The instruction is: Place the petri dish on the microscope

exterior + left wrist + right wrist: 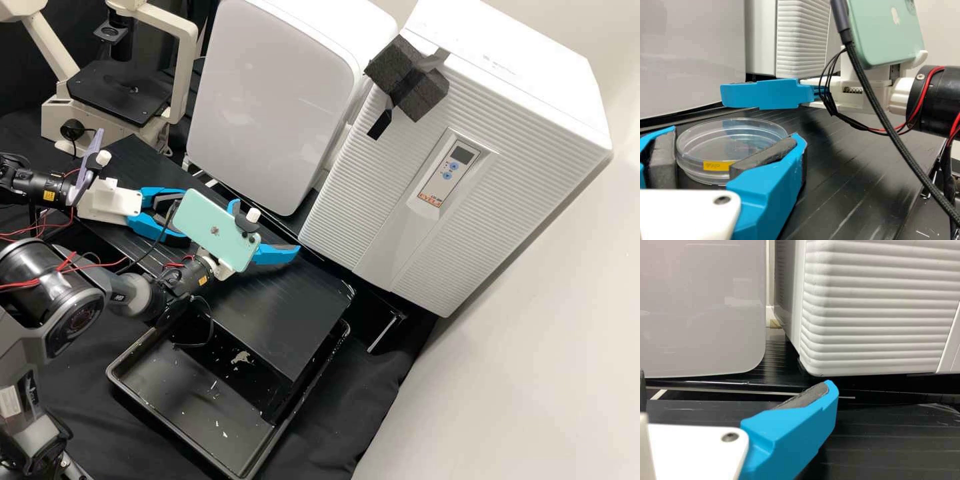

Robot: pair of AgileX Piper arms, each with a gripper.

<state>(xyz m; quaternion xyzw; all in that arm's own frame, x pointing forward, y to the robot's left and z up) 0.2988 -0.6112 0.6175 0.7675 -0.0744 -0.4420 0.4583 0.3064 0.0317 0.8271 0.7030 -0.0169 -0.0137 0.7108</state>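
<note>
My left gripper (176, 215) is over the black bench on the microscope's side, partly behind the phone on the right arm. In the left wrist view, the clear round petri dish (730, 140) with a yellow label lies flat between the dark pads of the left gripper (735, 150), which is shut on its sides. The microscope (120, 90) stands at the back left in the high view, its black stage level. My right gripper (267, 227) stands open to the right of the left one; in the right wrist view the right gripper (735, 390) holds nothing.
A pale rounded panel (273, 93) and a white ribbed appliance (413, 160) stand behind the bench. A black tray (127, 390) sits at the front. The right arm's green phone (217, 230) and a black cable (880, 112) are close to the left gripper.
</note>
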